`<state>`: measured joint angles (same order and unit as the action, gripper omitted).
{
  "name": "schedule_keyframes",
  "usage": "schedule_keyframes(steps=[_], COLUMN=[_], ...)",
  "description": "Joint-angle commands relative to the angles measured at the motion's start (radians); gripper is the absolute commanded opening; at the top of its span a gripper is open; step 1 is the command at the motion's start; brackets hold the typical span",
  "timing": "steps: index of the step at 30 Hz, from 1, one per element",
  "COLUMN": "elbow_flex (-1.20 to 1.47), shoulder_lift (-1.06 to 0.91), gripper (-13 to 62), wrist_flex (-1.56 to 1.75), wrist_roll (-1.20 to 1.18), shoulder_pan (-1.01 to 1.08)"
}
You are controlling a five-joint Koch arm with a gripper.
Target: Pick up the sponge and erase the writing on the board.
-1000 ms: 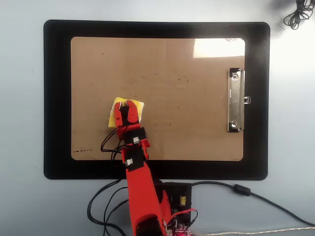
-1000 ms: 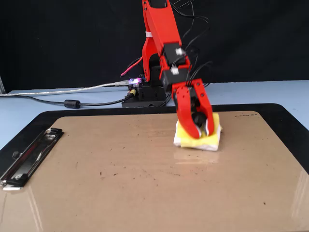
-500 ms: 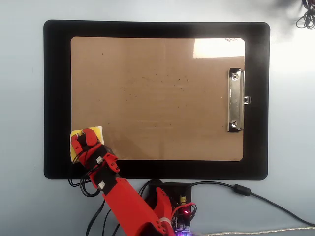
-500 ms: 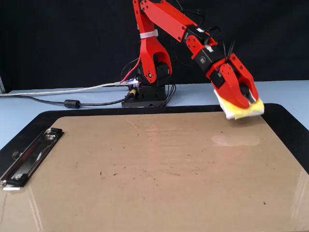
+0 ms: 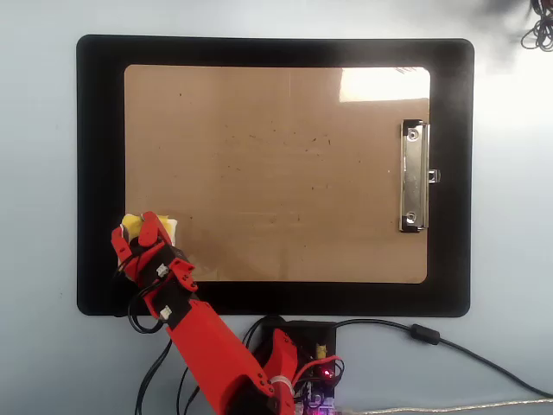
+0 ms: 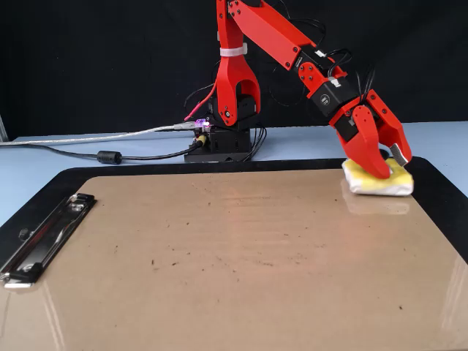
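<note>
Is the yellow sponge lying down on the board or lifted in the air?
Down. In the fixed view the sponge rests flat at the board's corner, with the gripper on it.

No legible text, label or number anywhere — only tiny specks.

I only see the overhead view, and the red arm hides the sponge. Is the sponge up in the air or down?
Observer: Down. In the fixed view the sponge lies flat at the far right corner of the board.
Operator: Where are the jaws?
Observer: The gripper is on the sponge's top, with one of its jaws either side of the middle.
Operator: Is it all yellow?
Observer: No, a white layer shows along its bottom edge.
</note>
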<state>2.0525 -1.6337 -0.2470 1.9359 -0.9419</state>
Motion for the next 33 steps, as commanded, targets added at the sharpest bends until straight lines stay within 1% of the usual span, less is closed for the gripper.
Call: schedule_keyframes(steps=[1,4,7,8,10,12,16,19,23,29,33], elbow_flex=[-0.041,-0.074,-0.195,-0.255,-0.325,-0.353,-0.272,-0.149,0.060,0.328,0.407], shoulder_lift=[-0.118,-0.249,-0.393,-0.414,-0.416,-0.413,-0.413,-0.413,-0.448,-0.707,-0.716], gripper=[32.9,32.9,32.9,32.9,33.0,33.0,33.0,33.0,33.0,33.1,33.9], wrist_flex=[-0.064,-0.328,-0.718,-0.882,-1.083,-1.212,-1.213,-1.201,-1.190,-1.183,-1.192], wrist_roll=[0.021,0.020,0.006,-0.040,-0.150,-0.318,-0.673,-0.801,-0.785,-0.607,-0.549], shoulder_pan=[-0.006,0.006,0.049,0.118,0.273,0.503,0.871,0.999,1.040,1.031,1.034])
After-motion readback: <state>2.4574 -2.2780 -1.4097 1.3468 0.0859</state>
